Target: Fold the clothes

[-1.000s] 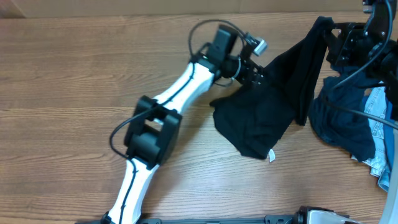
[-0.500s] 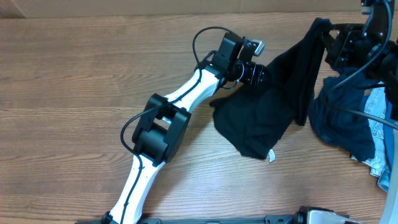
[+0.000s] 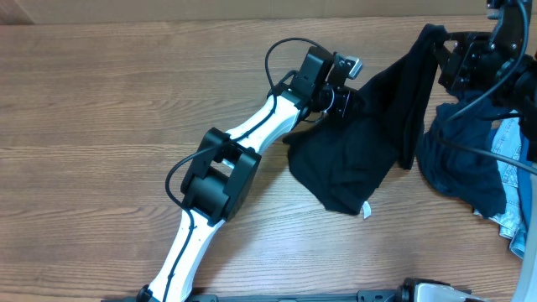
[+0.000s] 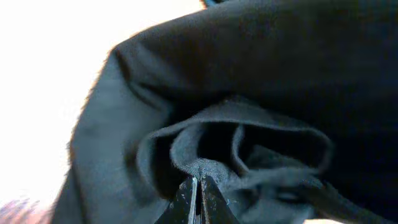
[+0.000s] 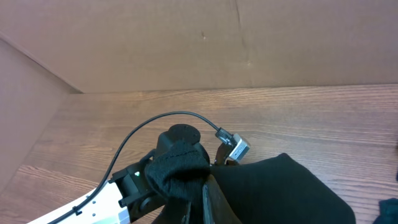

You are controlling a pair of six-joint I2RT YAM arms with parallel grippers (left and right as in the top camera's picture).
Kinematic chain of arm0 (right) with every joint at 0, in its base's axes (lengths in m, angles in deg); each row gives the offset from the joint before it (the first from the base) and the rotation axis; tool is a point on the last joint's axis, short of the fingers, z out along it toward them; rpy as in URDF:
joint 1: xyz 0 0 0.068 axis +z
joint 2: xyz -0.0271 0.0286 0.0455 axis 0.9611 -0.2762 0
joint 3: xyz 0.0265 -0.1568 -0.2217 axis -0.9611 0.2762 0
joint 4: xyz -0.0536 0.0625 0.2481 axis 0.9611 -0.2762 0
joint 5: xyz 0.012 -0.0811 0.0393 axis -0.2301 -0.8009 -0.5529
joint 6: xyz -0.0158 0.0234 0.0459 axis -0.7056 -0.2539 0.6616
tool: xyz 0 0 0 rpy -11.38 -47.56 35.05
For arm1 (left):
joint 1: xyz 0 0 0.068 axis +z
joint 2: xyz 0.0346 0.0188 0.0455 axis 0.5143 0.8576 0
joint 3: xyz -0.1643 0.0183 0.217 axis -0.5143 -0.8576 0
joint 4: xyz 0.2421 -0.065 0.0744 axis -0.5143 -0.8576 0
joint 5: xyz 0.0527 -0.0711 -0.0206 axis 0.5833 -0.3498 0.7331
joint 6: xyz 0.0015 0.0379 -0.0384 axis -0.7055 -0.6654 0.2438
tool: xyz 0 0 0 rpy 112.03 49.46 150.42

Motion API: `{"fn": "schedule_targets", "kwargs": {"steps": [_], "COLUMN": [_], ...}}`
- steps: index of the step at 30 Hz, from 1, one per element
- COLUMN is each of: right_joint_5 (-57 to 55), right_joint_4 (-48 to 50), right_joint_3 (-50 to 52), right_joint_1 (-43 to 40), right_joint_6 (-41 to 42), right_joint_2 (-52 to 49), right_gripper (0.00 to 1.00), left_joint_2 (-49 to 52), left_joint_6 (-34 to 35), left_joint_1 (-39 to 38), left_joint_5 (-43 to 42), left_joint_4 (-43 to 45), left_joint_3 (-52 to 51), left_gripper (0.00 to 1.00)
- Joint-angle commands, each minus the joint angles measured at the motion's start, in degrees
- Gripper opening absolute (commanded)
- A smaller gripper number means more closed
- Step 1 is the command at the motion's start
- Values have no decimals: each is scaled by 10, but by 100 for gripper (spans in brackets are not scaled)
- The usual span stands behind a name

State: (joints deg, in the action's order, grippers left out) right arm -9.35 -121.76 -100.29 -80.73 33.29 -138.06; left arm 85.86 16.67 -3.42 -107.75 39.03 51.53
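A white-and-black left arm (image 3: pixel 252 134) reaches diagonally from the lower edge of the wooden table (image 3: pixel 101 101) toward its middle. There the left fingers (image 3: pixel 342 101) meet the near-black T-shirt (image 3: pixel 369 143) at its left edge. The left wrist camera shows those fingers (image 4: pixel 185 202) pressed tip to tip, pinching a rolled fold of the dark fabric (image 4: pixel 249 74) that fills most of the frame.

The T-shirt hangs stretched between the two arms. Its lower part lies rumpled on the table, with a small white tag (image 3: pixel 366 210) at the bottom edge. Its upper right corner is drawn up to the right fingers (image 3: pixel 442 57) near the table's far right. In the right wrist view these fingers (image 5: pixel 213 205) are clamped together on a bunched wad of the shirt (image 5: pixel 180 165), with the left arm (image 5: pixel 93 199) and a brown cardboard wall (image 5: pixel 186 43) beyond.

Just right of the shirt, below the right arm, a rumpled dark blue garment (image 3: pixel 457 164) lies in a heap on the table. Pale blue denim (image 3: pixel 512 180) shows beside it at the right edge.
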Motion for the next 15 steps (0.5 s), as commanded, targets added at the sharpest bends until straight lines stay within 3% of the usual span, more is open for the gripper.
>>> {"fn": "schedule_targets", "kwargs": {"steps": [1,7,11,15], "right_joint_5": [5,-17,-81,-154], "right_joint_4": [3,-1,-17,-40], "right_joint_3": [-5,-5,-5,-5], "right_joint_1": [0,0,0,0], "right_joint_6": [-4,-3,39,84], "right_joint_2": [9,9,9,9], "right_gripper": [4,4,4,4], "left_joint_2": [-7,-129,-269,-405], "left_joint_6": [-7,-52,-123,-154], "left_joint_1": [39,139,193,249], "left_joint_5": [-94,-90,37,102], "left_joint_4": [-6,-119,-267,-368], "left_joint_3": [12,12,13,23], "left_gripper": [4,4,4,4]}}
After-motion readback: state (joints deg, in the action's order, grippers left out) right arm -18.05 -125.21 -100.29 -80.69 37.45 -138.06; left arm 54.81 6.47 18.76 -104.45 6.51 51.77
